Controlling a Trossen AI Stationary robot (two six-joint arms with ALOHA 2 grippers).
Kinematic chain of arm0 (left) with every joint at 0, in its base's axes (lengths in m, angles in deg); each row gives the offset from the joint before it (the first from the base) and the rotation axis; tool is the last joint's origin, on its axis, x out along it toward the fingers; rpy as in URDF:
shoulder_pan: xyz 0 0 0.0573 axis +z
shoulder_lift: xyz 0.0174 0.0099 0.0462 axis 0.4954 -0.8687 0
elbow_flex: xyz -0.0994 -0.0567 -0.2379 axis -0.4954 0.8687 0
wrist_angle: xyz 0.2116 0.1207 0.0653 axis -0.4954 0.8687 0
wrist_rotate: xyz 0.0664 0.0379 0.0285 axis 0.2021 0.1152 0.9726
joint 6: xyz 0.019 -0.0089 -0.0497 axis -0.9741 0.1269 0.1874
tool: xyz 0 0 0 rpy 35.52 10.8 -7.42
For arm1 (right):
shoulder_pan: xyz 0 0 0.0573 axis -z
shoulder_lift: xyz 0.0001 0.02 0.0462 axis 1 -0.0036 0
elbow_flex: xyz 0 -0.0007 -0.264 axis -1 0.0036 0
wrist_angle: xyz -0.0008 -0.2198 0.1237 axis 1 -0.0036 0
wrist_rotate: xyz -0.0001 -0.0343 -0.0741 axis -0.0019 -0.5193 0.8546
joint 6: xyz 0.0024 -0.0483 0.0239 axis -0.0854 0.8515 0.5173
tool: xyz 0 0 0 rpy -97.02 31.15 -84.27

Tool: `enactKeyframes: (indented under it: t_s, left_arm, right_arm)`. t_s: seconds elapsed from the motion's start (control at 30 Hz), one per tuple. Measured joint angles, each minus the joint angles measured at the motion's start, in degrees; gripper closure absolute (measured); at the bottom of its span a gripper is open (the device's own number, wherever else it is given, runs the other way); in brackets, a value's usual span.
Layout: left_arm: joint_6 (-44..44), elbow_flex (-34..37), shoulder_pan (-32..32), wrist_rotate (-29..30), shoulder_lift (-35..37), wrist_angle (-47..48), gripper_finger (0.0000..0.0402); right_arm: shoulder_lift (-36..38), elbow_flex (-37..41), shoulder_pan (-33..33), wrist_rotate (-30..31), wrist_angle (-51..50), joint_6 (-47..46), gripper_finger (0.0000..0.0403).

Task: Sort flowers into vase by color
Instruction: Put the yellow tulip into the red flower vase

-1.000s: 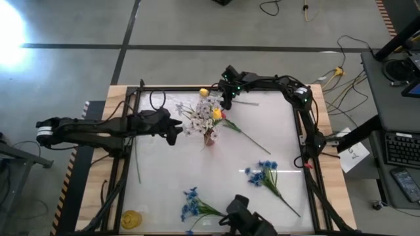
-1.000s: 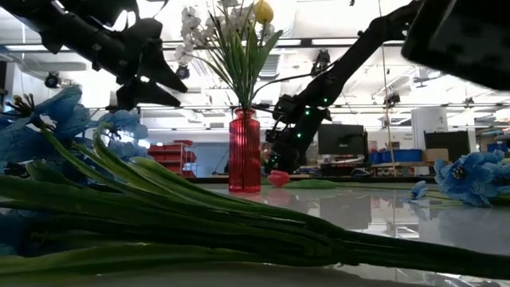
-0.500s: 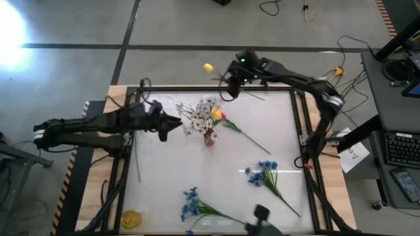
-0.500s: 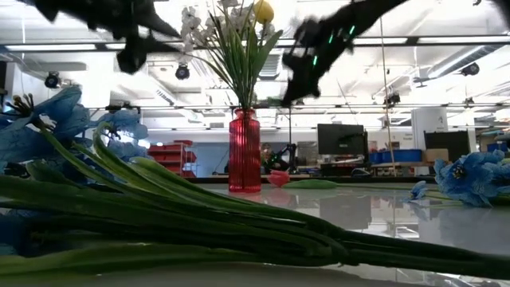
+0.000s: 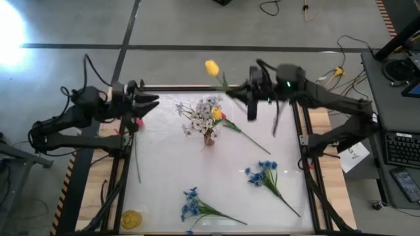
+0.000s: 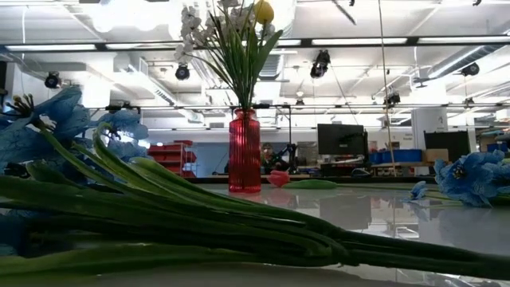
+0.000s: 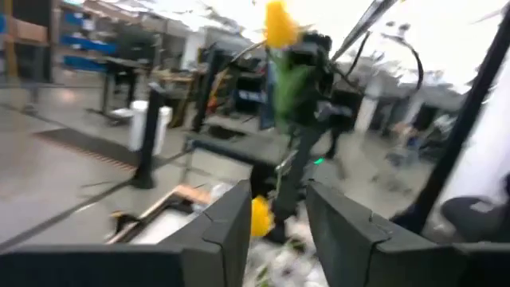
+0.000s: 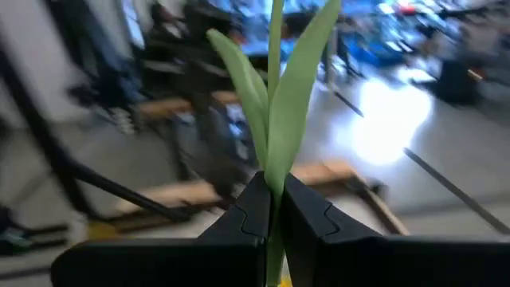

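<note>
My right gripper [image 5: 241, 92] is high over the table's far edge, shut on a yellow tulip [image 5: 211, 67]; the tulip's green leaves [image 8: 279, 96] reach out past the fingers. A red vase [image 5: 209, 137] stands mid-table on its base, holding white sprays [image 5: 202, 115] and another yellow tulip [image 5: 216, 113]. A red-pink tulip [image 5: 244, 136] lies on the table just right of the vase. Two blue flower bunches [image 5: 262, 174] [image 5: 193, 204] lie toward the near edge. My left gripper [image 5: 152, 101] hangs open at the far left, holding nothing. Neither gripper shows in the low view. My right gripper pinches the yellow tulip's green stem [image 8: 275, 195] between its two fingers, below the leaves. The fingers point about level, toward the table's left. The tulip is lifted clear of the table, and its bloom [image 7: 279, 24] stands out beyond the fingertips.
A yellow roll [image 5: 131, 218] lies at the near left corner. A black frame [image 5: 125, 164] runs around the white table top. A thin green stem [image 5: 137, 172] lies along the left side. Bare white surface lies between the vase and the blue bunches.
My right gripper has risen from the table's far side, tipping from pointing down to about level; the yellow tulip has come up with it, clear of the table. My left gripper has risen and drawn back from the vase toward the far left.
</note>
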Motion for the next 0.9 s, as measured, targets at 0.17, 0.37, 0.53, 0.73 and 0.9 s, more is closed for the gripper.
enactKeyframes:
  t_s: [0.17, 0.37, 0.53, 0.73, 0.9]
  left_arm:
    - [2.47, 1.91, -0.56, -5.78, -1.63, -7.4, 0.0237]
    - [3.98, 2.8, -1.73, -9.48, -6.61, -16.88, 0.0167]
    - [1.27, 2.46, -3.35, -12.94, -10.7, -20.65, 0.0147]
    - [-5.39, -1.26, -7.56, -7.64, -15.11, -20.44, 0.015]
    - [-5.44, -5.15, -8.1, -7.07, -19.47, -20.09, 0.015]
  right_arm:
    - [-1.81, 0.31, -13.97, 10.14, 8.28, -0.1, 0.039]
    - [-7.8, 0.31, -23.34, 17.08, 22.97, 1.54, 0.039]
    - [-13.31, 0.31, -23.67, 18.16, 32.31, -0.45, 0.039]
    - [-17.29, -3.29, -23.12, 24.71, 32.87, 3.0, 0.039]
    - [-19.42, -6.26, -21.26, 24.63, 31.91, 2.26, 0.039]
